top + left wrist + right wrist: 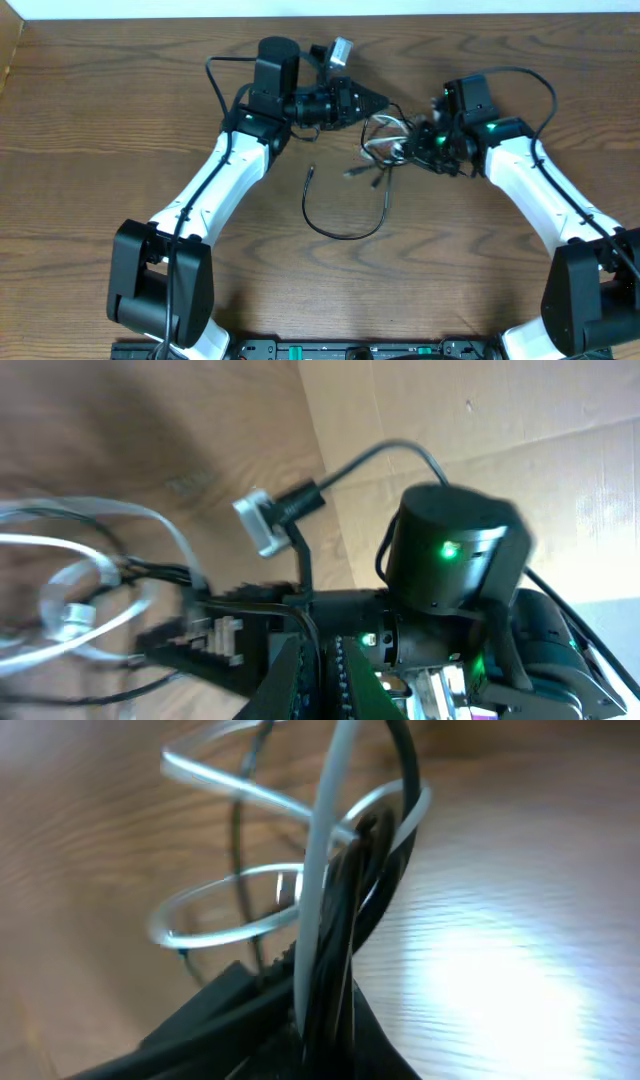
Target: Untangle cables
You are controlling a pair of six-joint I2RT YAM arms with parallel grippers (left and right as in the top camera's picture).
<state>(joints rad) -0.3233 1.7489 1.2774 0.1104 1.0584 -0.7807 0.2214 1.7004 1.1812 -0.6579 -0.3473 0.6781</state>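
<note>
Separation is in hand; your left gripper (383,103) and right gripper (418,145) each pinch the cables (385,140), bunched between them with a black loop (345,236) lying on the table (100,120); next, ease them apart, watching for snags.

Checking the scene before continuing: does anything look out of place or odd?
The cables form a knotted black-and-white clump pinched between the left tool and right tool, one black strand trailing in a loose arc over the table. Nothing looks spilled or broken.
</note>
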